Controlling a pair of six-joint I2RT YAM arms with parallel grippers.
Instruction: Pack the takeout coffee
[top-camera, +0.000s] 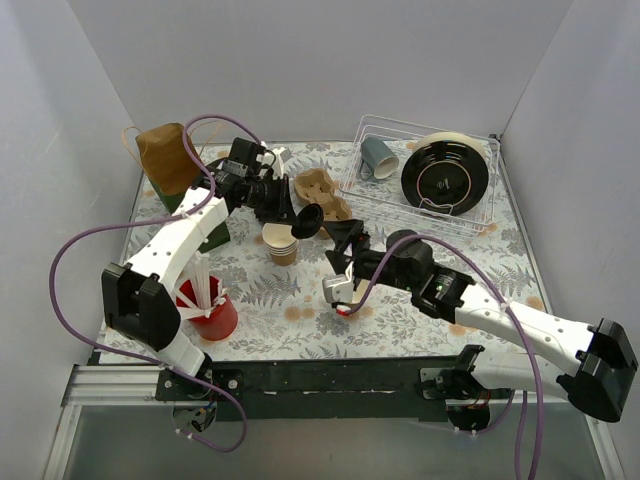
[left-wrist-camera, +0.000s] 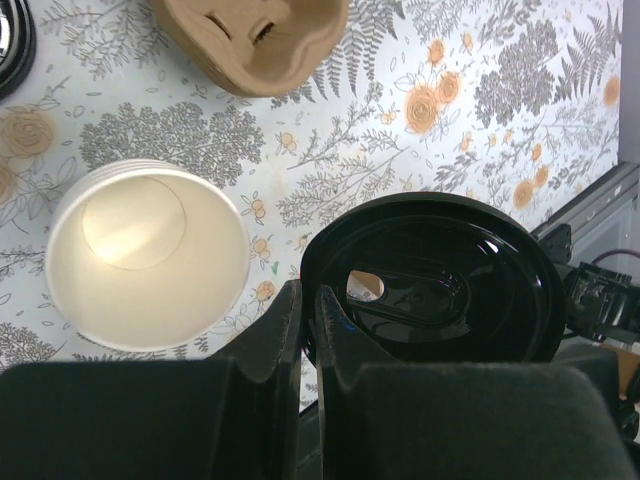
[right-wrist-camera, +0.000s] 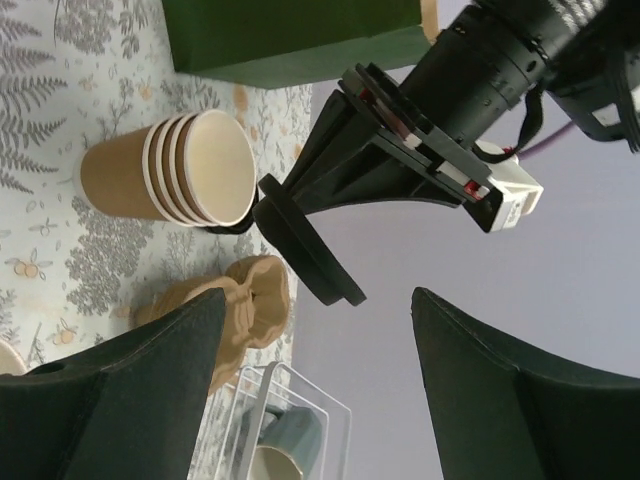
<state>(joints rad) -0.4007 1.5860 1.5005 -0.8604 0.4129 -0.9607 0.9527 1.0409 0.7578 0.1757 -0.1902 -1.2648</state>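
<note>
Closest to the left wrist camera, the left gripper (left-wrist-camera: 308, 305) is pinched tight on the rim of a black lid (left-wrist-camera: 435, 280). It holds the lid clear of the table by its edge, which leaves the underside free to seat on a cup. Just beside the lid stands the stack of kraft cups (left-wrist-camera: 148, 258), mouth up, the top one white inside and empty. The lid hangs above and to one side of the stack, not yet over the mouth. In the right wrist view the lid is tilted rather than level with the cup rim, so it probably needs squaring before it is pressed down.

The right gripper (right-wrist-camera: 318, 300) has its jaws spread wide with nothing between them, and it points at the stack and lid from nearby. A fair guess is that it is placed there to take the lid from the left gripper. The moulded pulp carrier (top-camera: 322, 195) lies just beyond the stack, near enough to take a lidded cup. The grey-blue mug (top-camera: 378, 157) in the wire rack (top-camera: 420, 120) and the red cup (top-camera: 215, 318) of white sticks stand apart from the work.
</note>
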